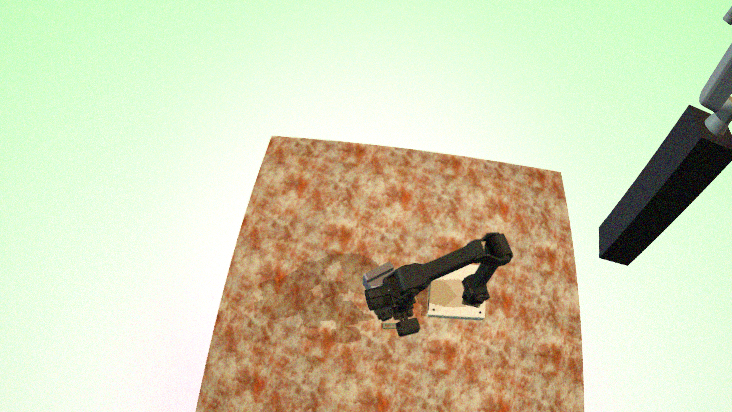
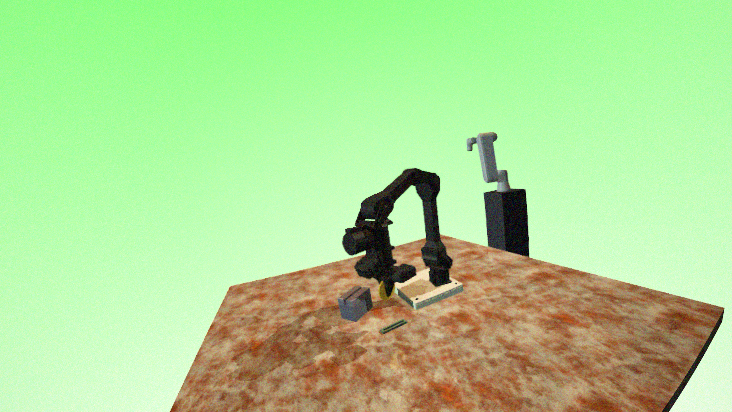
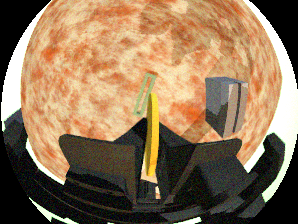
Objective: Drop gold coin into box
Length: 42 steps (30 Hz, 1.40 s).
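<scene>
My gripper (image 2: pixel 387 289) (image 3: pixel 148 121) is shut on the gold coin (image 2: pixel 382 291) (image 3: pixel 154 132), which stands edge-on between the fingers, its flat faces against them. The coin is raised clear of the dark-green holder (image 1: pixel 388 326) (image 2: pixel 393 327) (image 3: pixel 138 112), which lies empty on the table. The closed grey box (image 1: pixel 380 275) (image 2: pixel 356 307) (image 3: pixel 215 102) stands beside the gripper, to its left in the exterior view and to its right in the wrist view. The box's dark lid slot shows. In the top view the arm hides the coin and fingertips.
The arm's pale base plate (image 1: pixel 455 310) (image 2: pixel 435 298) lies on the mottled orange table (image 1: pixel 317 204) (image 2: pixel 512 327). A dark pedestal (image 1: pixel 660 189) (image 2: pixel 504 225) with a grey arm (image 2: pixel 487 158) stands beyond the table edge.
</scene>
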Each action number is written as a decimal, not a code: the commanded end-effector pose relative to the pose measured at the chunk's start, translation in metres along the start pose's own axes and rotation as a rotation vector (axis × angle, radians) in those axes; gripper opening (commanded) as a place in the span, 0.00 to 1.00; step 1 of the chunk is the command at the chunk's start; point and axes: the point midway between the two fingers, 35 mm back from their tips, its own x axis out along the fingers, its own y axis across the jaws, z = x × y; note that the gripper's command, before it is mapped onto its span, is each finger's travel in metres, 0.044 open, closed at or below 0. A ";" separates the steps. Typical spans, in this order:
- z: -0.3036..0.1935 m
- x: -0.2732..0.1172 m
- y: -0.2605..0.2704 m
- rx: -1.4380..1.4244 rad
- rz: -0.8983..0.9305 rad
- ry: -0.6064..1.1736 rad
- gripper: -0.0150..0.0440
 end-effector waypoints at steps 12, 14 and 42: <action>0.000 -0.001 -0.008 -0.274 -0.002 -0.001 0.25; 0.001 -0.001 -0.011 -0.274 -0.002 -0.001 0.25; 0.014 -0.002 -0.076 -0.275 -0.010 0.000 0.25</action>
